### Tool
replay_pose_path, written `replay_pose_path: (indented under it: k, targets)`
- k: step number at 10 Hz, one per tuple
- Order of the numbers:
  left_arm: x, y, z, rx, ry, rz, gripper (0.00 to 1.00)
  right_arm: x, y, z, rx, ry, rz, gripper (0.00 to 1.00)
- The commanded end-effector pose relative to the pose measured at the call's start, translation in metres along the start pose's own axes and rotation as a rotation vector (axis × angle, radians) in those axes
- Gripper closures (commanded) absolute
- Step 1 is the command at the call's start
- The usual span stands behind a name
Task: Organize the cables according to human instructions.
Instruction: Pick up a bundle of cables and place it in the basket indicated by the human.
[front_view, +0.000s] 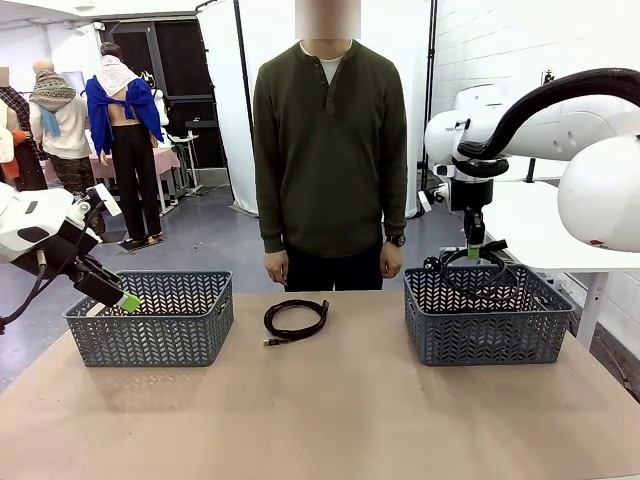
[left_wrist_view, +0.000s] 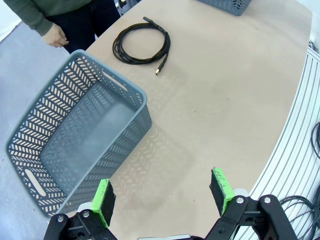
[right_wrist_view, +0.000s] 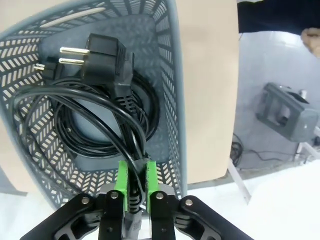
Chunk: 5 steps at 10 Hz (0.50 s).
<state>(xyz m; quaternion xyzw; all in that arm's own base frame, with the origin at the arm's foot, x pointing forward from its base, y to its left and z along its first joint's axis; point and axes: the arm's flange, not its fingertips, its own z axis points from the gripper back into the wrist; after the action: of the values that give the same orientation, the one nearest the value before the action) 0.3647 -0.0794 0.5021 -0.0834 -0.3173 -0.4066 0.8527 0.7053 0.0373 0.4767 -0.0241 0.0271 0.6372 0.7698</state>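
Right pincer (right_wrist_view: 136, 172) clamped on cable (right_wrist_view: 121, 95) (coil hanging below, into basket (right_wrist_view: 173, 100)); left pincer (left_wrist_view: 161, 187) agape.

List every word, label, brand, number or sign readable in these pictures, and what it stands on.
No text can be read anywhere.
Left grey plastic lattice basket: no print.
Right grey plastic lattice basket: no print.
Black coiled cable on the brown tabletop: no marking.
Black power cord with two-pin plug: nothing legible.
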Motion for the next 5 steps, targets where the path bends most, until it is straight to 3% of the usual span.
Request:
replay_pose_path:
  k: [1, 4, 5]
  targets:
    - [-0.0010, 0.0017, -0.0002, -0.009, -0.011, 0.003, 0.00, 0.0040, -0.0109, 0.0059, 0.022, -0.002, 0.020, 0.60]
    - [-0.0010, 0.0017, -0.0002, -0.009, -0.011, 0.003, 0.00, 0.0024, -0.0076, 0.0087, 0.038, -0.005, 0.012, 0.00]
    - [-0.0010, 0.0017, -0.0002, -0.009, -0.011, 0.003, 0.00, 0.0018, -0.0079, 0.0125, 0.046, -0.010, 0.004, 0.00]
